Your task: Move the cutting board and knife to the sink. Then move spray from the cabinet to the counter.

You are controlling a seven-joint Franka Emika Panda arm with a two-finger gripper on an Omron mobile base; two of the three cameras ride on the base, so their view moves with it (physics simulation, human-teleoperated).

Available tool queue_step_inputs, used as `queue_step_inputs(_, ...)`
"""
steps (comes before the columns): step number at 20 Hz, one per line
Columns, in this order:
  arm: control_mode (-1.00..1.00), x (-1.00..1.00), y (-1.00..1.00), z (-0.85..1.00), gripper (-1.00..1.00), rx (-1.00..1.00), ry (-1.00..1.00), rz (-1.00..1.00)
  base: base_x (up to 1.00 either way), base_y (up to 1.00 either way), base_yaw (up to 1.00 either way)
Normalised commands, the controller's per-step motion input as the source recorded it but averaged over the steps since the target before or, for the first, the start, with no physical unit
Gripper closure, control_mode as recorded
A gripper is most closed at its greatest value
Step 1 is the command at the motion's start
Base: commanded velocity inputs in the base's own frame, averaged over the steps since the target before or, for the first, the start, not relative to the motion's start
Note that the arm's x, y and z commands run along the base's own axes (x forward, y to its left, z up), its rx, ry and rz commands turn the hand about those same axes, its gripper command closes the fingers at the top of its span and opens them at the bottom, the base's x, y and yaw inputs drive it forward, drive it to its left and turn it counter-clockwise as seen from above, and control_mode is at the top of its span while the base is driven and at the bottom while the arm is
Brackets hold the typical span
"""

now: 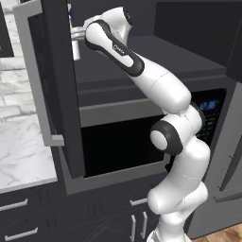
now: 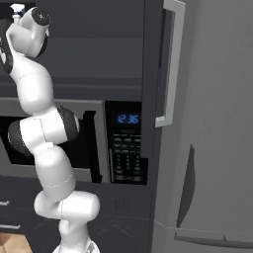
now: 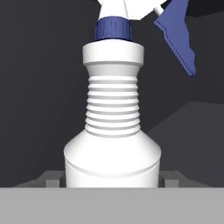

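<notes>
The spray (image 3: 113, 131) is a white ribbed bottle with a blue collar and blue trigger. It stands upright inside the open dark cabinet (image 1: 59, 71). My gripper (image 3: 111, 180) is shut on the spray's lower body, one fingertip pressed to each side. From the left base view, the gripper (image 1: 78, 34) reaches past the door edge and the spray (image 1: 75, 49) shows just behind it. White marble counter (image 1: 19, 142) lies lower left. The cutting board, knife and sink are out of view.
The cabinet door with its grey bar handle (image 1: 38, 80) swings open to the left of my arm. A microwave (image 1: 123, 146) sits under the cabinet, its clock (image 2: 126, 148) lit. A grey fridge (image 2: 212, 148) stands at the right.
</notes>
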Motion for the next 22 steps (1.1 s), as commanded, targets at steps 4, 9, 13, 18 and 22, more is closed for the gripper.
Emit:
queue_step_inputs(4,-1.00,0.00,0.00,0.00,1.00,0.00,0.00,0.00,0.00,0.00,0.00)
queue_step_inputs(9,-1.00,-0.09,0.00,0.14,1.00,0.00,0.00,0.00,0.00,0.00,0.00)
queue_step_inputs(13,-1.00,-0.67,-0.07,0.21,1.00,0.00,0.00,0.00,0.00,0.00,0.00)
queue_step_inputs(18,-1.00,-0.96,-0.19,0.03,1.00,0.00,0.00,-0.01,0.00,0.00,0.00)
queue_step_inputs(22,-1.00,-0.81,-0.11,-0.02,1.00,-0.02,0.01,-0.01,0.00,0.00,0.00)
